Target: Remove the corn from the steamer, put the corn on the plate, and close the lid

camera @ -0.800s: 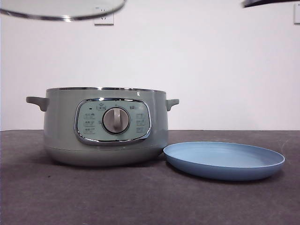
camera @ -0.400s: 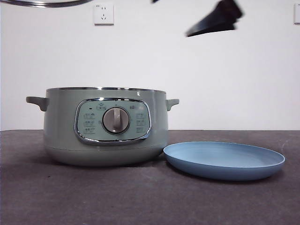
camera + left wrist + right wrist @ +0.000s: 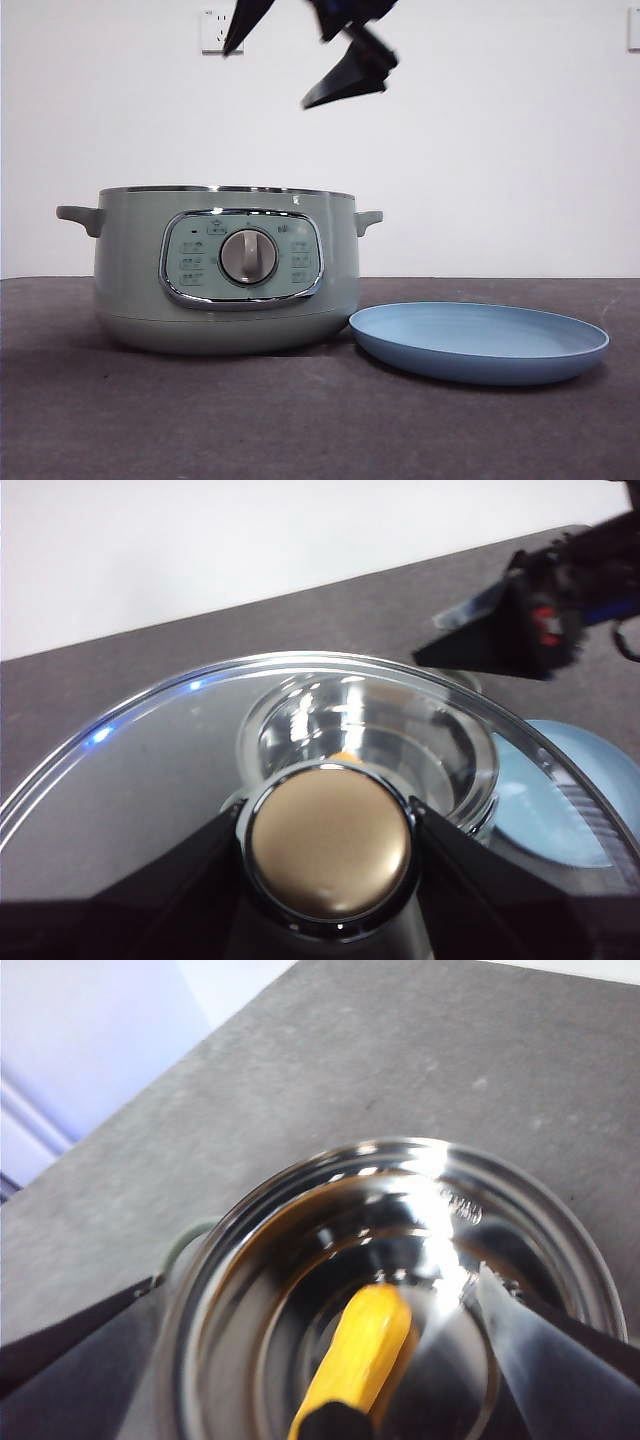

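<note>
The sage-green steamer (image 3: 225, 270) stands uncovered at the left of the table, and the light-blue plate (image 3: 478, 342) lies bare just to its right. Inside the shiny pot (image 3: 400, 1290) lies the yellow corn (image 3: 358, 1355). My right gripper (image 3: 265, 80) hangs open above the steamer's rim, and in its own view the right gripper (image 3: 315, 1280) looks down over the corn without touching it. My left gripper (image 3: 330, 825) is shut on the knob (image 3: 330, 852) of the glass lid (image 3: 150, 790), held up above the table. The lid is out of the front view.
A white wall with a socket (image 3: 215, 30) backs the dark grey table (image 3: 320, 420). Seen through the lid, the steamer (image 3: 370, 735) sits below, the plate (image 3: 560, 800) is beside it, and the right gripper (image 3: 510, 630) reaches in over the pot.
The lid has risen out of the top left of the front view. The right gripper has swung in from the top right, leftward and down, to above the steamer.
</note>
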Robot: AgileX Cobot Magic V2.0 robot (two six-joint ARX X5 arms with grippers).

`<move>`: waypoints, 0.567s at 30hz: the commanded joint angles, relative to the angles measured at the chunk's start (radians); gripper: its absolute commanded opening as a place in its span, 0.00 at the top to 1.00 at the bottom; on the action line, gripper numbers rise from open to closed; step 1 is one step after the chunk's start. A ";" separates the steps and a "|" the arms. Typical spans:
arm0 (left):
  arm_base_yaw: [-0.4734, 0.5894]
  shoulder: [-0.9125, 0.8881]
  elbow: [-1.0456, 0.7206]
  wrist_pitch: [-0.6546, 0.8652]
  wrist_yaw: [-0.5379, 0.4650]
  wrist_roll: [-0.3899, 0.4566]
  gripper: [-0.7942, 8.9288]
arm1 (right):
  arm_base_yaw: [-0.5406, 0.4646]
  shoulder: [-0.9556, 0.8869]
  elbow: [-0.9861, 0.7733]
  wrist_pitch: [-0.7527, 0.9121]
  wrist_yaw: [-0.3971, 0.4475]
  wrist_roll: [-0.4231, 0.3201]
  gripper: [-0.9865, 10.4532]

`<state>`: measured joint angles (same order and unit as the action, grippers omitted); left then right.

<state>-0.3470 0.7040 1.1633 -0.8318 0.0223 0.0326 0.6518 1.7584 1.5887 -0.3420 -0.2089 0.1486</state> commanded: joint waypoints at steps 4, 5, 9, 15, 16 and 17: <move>0.002 -0.042 0.005 0.021 0.002 -0.006 0.93 | 0.026 0.158 0.101 0.000 0.046 -0.018 0.37; 0.002 -0.045 0.005 0.017 0.001 -0.006 0.93 | 0.032 0.177 0.108 0.001 0.064 -0.019 0.37; 0.002 -0.045 0.005 0.007 0.002 -0.006 0.93 | 0.045 0.238 0.109 0.005 0.090 -0.018 0.37; 0.002 -0.045 0.005 0.004 0.005 -0.006 0.93 | 0.071 0.316 0.109 0.025 0.138 -0.018 0.37; 0.002 -0.045 0.005 0.000 0.005 -0.006 0.93 | 0.076 0.323 0.109 0.028 0.139 -0.019 0.37; 0.002 -0.045 0.005 -0.003 0.005 -0.006 0.93 | 0.077 0.326 0.109 0.028 0.145 -0.019 0.37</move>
<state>-0.3470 0.6701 1.1633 -0.8745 0.0219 0.0326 0.7258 2.0705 1.6962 -0.3206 -0.0669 0.1349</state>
